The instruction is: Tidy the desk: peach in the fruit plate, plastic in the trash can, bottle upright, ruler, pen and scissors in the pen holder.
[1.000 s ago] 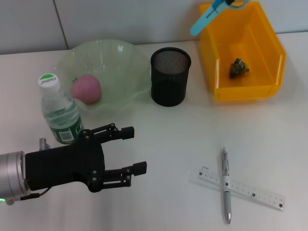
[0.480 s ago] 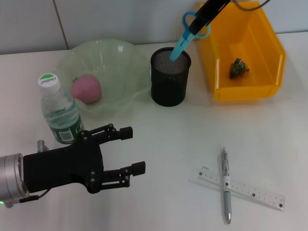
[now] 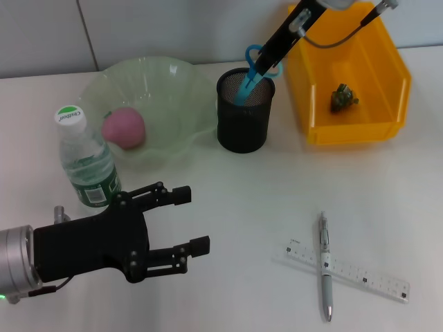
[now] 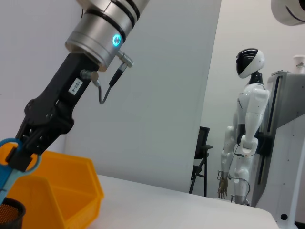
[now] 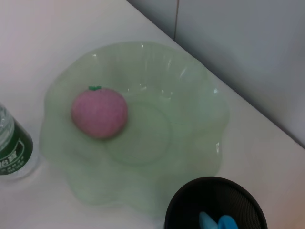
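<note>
Head view: my right gripper has its fingers clamped on the scissors, blades already inside the holder. Left gripper idles, fingers apart. Left wrist: same grip. Right wrist: blades below, in the holder. Next: release, then pen.

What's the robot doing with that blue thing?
It's tidying the desk. The right gripper is lowering the blue scissors into the black pen holder. The left gripper hovers open beside the upright bottle. The pen and ruler are not yet put away.
</note>
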Controlling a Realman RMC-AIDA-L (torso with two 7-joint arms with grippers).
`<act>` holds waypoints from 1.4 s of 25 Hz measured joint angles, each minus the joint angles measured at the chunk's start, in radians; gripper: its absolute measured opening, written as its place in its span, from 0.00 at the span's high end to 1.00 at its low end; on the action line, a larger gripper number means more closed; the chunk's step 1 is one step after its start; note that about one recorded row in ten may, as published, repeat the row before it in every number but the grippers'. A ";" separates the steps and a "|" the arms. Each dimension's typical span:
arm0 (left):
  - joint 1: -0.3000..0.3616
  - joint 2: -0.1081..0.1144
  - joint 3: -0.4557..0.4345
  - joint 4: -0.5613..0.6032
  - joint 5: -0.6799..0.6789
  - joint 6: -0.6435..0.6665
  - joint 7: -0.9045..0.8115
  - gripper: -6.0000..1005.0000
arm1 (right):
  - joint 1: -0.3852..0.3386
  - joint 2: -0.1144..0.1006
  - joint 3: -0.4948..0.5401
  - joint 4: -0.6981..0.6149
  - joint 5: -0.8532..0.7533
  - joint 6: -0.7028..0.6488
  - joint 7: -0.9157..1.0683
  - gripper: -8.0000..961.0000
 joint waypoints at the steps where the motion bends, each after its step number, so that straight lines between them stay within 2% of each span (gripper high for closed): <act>1: 0.001 -0.001 0.000 0.000 0.000 0.002 0.000 0.19 | 0.000 0.003 -0.003 0.003 -0.001 0.008 0.001 0.87; 9: 0.008 -0.003 0.000 0.001 -0.002 0.006 -0.003 0.19 | -0.002 0.014 -0.006 0.001 -0.013 0.020 0.015 0.86; 20: 0.008 -0.003 0.000 0.001 -0.001 0.006 -0.007 0.19 | -0.011 0.034 -0.006 -0.043 -0.040 0.017 0.026 0.67; 25: 0.007 -0.003 0.000 0.001 -0.001 0.005 -0.006 0.19 | -0.024 0.040 0.002 -0.077 -0.038 0.019 0.030 0.40; 26: 0.007 -0.004 0.000 0.001 -0.001 0.005 -0.006 0.19 | -0.032 0.046 0.002 -0.094 -0.038 0.019 0.032 0.38; 27: 0.006 -0.004 0.000 0.001 -0.001 0.005 -0.006 0.19 | -0.053 0.057 0.003 -0.137 -0.038 0.018 0.032 0.36; 28: 0.006 -0.004 0.000 0.001 -0.001 0.005 -0.006 0.19 | -0.053 0.057 0.003 -0.137 -0.038 0.018 0.032 0.34; 30: 0.006 -0.004 0.000 0.001 -0.001 0.005 -0.005 0.19 | -0.096 0.078 0.004 -0.219 -0.029 0.011 0.032 0.31; 33: 0.006 -0.004 -0.001 0.001 -0.006 0.006 -0.005 0.19 | -0.210 0.119 -0.002 -0.422 0.035 -0.006 0.023 0.29; 35: 0.003 -0.005 -0.002 0.002 -0.008 0.007 -0.006 0.19 | -0.290 0.125 -0.006 -0.526 0.127 -0.019 0.008 0.29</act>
